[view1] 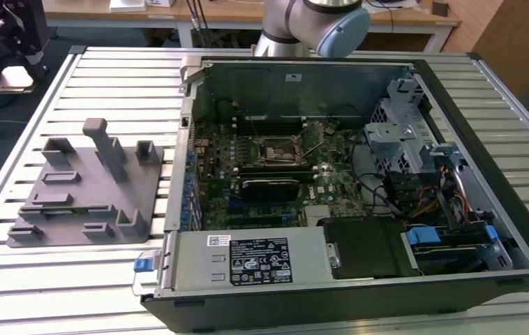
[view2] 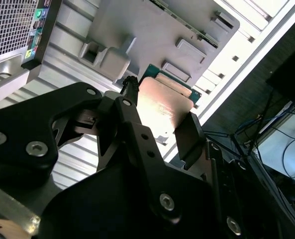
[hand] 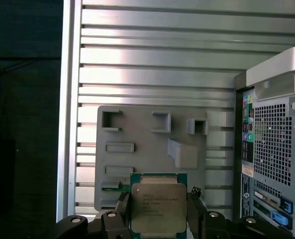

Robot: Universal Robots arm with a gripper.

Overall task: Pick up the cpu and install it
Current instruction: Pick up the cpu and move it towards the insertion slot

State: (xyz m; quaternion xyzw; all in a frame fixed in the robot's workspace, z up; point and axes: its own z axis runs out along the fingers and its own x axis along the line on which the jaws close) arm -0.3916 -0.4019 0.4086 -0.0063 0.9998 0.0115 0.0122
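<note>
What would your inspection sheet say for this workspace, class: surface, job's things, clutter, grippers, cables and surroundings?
Surface: slatted metal table, holding an open computer case.
Job's things: cpu held aloft over the table; motherboard socket inside the case.
Clutter: grey fixture tray beside the case.
Grippers: gripper shut on the cpu, fingers on opposite edges.
Cables: coloured wires in the case.
Surroundings: wooden desk behind the table.
</note>
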